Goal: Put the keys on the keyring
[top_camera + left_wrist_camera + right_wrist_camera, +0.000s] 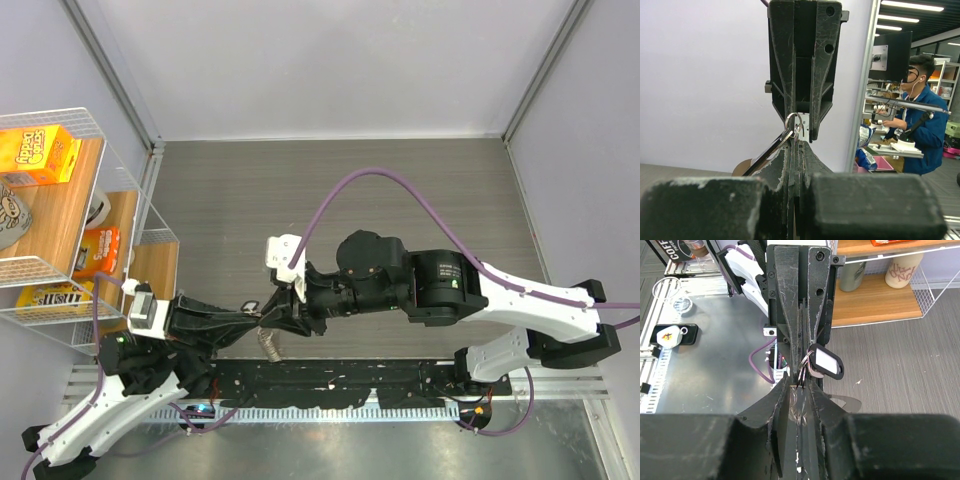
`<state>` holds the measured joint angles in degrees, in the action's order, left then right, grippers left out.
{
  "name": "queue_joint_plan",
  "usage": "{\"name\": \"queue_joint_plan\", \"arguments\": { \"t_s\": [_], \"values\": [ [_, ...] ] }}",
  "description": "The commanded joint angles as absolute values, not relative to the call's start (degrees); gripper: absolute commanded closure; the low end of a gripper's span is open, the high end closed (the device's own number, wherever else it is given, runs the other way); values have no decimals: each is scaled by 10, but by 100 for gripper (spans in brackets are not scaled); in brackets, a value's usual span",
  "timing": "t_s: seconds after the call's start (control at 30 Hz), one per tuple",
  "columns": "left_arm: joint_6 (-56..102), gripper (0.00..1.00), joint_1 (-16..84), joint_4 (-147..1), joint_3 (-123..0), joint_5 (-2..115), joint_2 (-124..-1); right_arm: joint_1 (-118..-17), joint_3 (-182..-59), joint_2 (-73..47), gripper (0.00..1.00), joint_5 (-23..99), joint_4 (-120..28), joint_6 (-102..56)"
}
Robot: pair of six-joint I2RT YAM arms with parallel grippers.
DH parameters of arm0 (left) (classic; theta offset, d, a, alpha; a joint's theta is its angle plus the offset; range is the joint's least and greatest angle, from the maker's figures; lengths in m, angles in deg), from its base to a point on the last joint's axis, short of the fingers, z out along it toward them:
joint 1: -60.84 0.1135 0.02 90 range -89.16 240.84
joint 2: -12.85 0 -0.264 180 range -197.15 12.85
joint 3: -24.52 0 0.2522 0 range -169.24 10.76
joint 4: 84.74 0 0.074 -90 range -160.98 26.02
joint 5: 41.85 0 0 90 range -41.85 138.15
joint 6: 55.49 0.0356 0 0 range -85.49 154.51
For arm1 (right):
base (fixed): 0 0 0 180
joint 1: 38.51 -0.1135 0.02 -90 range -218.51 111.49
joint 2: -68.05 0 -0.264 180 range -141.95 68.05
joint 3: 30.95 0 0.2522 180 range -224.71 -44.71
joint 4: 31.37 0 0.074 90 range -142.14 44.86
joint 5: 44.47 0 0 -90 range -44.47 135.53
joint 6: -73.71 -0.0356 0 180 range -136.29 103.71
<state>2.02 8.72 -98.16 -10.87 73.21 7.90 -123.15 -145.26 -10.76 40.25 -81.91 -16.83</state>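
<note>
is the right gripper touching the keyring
Touching. The left wrist view shows the keyring with its wire loop running into the slit between the slightly open fingers of the right gripper, with no gap between loop and finger.

Silver keyring [792, 131], black-rimmed white tag [825, 364], purple cable [372, 172], grey streaked table [250, 190], orange box [40, 152]

Both pairs of fingers are matte black, long wedges scuffed with pale scratches: the left fingers [786, 300] and the right fingers [782, 60]. Small round screws [819, 256] sit at their wide ends. Behind the fingers come bulky black wrist housings [375, 265], then glossy white arm shells [530, 300]. A purple cable [400, 185] trails from each wrist.
</note>
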Motion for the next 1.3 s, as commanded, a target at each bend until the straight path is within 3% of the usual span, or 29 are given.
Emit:
{"name": "queue_joint_plan", "arguments": {
  "t_s": [0.0, 0.1, 0.2, 0.5, 0.8, 1.03, 1.27],
  "values": [
    [24, 100, 86, -1018, -130, 713, 79, -1232, -1476, -112, 75, 399, -819, -166],
    [23, 100, 86, -1023, -130, 713, 77, -1233, -1476, -113, 77, 397, -818, -166],
    [21, 100, 86, -1024, -130, 713, 74, -1232, -1476, -112, 95, 397, -817, -166],
    [17, 100, 86, -997, -130, 705, 71, -1237, -1437, -77, 95, 394, -787, -131],
    [23, 71, 86, -842, -167, 702, 112, -1237, -1402, -27, 95, 410, -798, -119],
    [44, 67, 86, -762, -201, 685, 146, -1238, -1376, 9, 95, 406, -828, -131],
    [59, 57, 86, -820, -209, 720, 92, -1236, -1389, 13, 95, 404, -863, -157]
  ]
}}
